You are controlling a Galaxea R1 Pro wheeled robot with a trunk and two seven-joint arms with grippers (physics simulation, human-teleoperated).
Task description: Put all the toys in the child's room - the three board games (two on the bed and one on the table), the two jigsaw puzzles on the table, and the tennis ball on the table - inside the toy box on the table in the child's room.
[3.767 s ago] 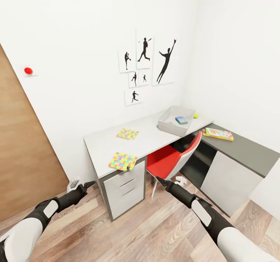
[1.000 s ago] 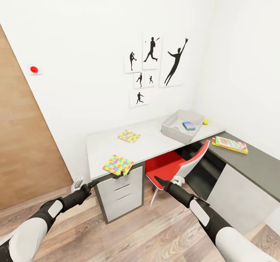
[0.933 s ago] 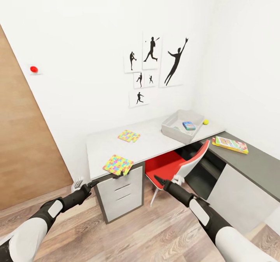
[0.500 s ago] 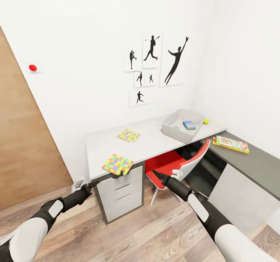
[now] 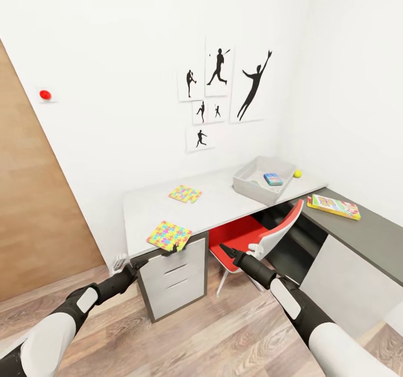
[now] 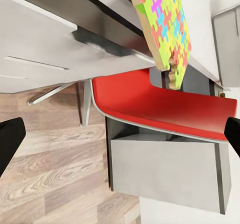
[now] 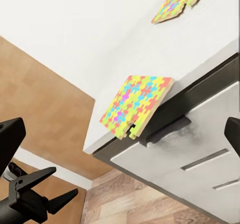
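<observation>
— How many toys show around the toy box [image 5: 253, 187]?

— Two jigsaw puzzles on the table [image 5: 224, 200]: one [image 5: 169, 235] at its front edge, one [image 5: 185, 193] farther back. One blue game [image 5: 273, 178] inside the box, one tennis ball [image 5: 297, 173] just beside it, one yellow-red game [image 5: 333, 206] on the dark-topped cabinet [image 5: 364, 228].

— Your grippers?

— My left gripper [image 5: 143, 264] and right gripper [image 5: 224, 250] both spread, empty.

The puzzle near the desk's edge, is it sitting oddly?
Yes. The near puzzle sticks out over the front edge of the table, above the drawers, one corner unsupported. The far puzzle lies fully on the top.
</observation>
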